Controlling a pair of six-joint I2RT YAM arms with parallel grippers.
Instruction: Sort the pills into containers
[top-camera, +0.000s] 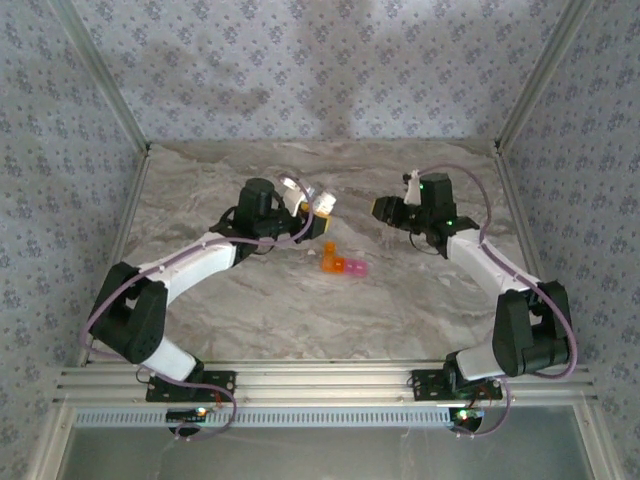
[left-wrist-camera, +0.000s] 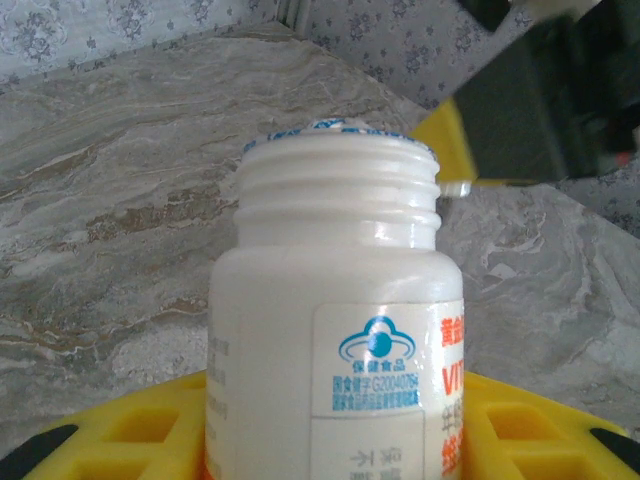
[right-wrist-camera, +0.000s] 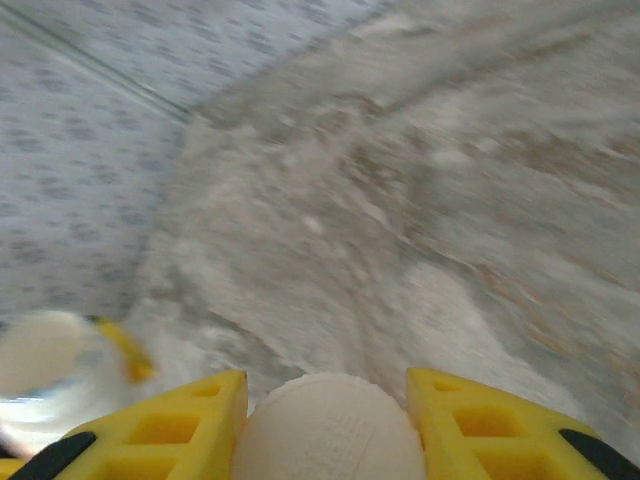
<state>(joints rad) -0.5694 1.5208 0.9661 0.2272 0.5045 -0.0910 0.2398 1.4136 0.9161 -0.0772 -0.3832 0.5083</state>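
Containers (top-camera: 341, 264) at table (top-camera: 260, 320) middle, grippers loaded beyond
Orange to pink, they lie apart from both arms. Just past them, the left gripper (left-wrist-camera: 330, 440) jaws stand half open, clamped on an uncapped white bottle (left-wrist-camera: 335, 230). Nearer the right edge, the right gripper (right-wrist-camera: 326, 390) jaws are partly open, pinching a white cap (right-wrist-camera: 330, 440).

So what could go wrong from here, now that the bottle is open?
1. The left gripper holds the white bottle uncapped; tipped too far, it might spill across the table.
2. The containers are a tiny loose strip, so a pour could miss them, or an arm could nudge them.
3. The right gripper pinches the round cap, which might slip out.
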